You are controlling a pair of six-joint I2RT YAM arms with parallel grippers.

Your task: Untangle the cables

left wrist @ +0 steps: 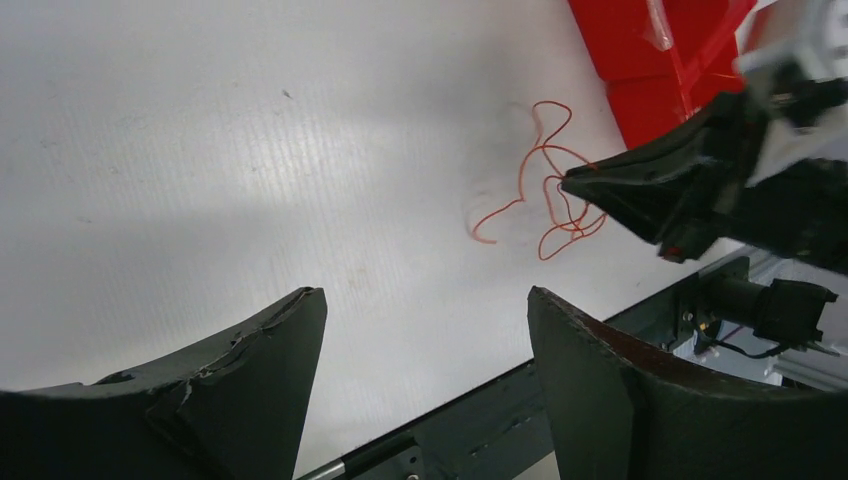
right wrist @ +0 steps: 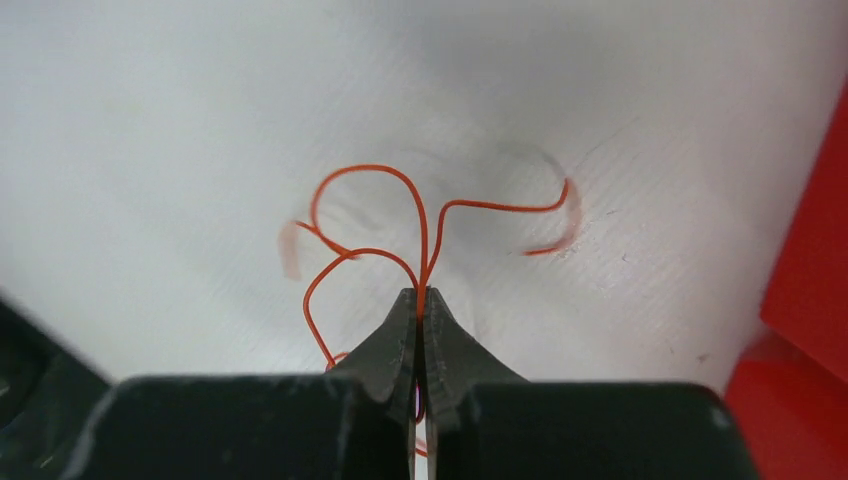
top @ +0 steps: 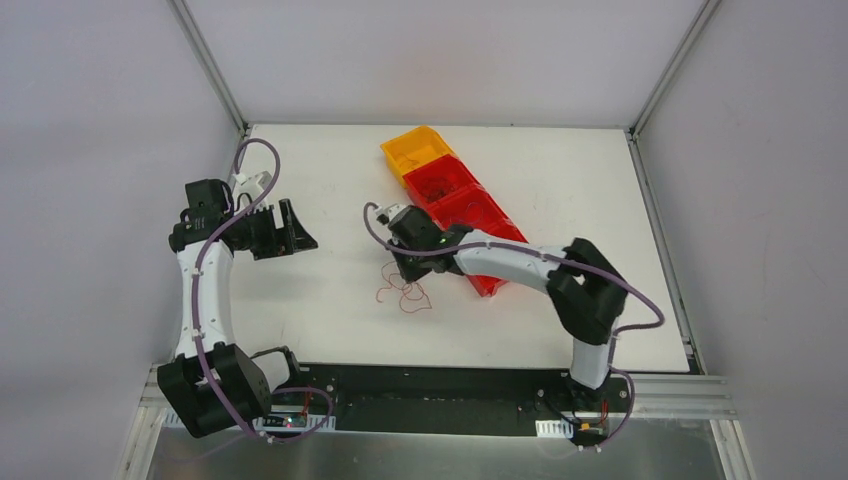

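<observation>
The cables (top: 405, 290) show as thin orange-red curly strands on the white table near its middle, just below my right gripper (top: 405, 262). In the right wrist view the right gripper (right wrist: 421, 296) is shut on the orange strands (right wrist: 370, 215), which loop out from between the fingertips. The left wrist view shows the same tangle (left wrist: 552, 190) with the right gripper's fingers at its right side. My left gripper (top: 297, 227) is open and empty, well left of the tangle; in its own view it (left wrist: 425, 300) has both fingers wide apart over bare table. I see no blue or black strands.
A row of bins stands diagonally behind the right gripper: an orange bin (top: 418, 148) at the far end and red bins (top: 460, 200) nearer. The red bins also show in the left wrist view (left wrist: 660, 50). The table's black front rail (top: 440, 385) lies near the arm bases.
</observation>
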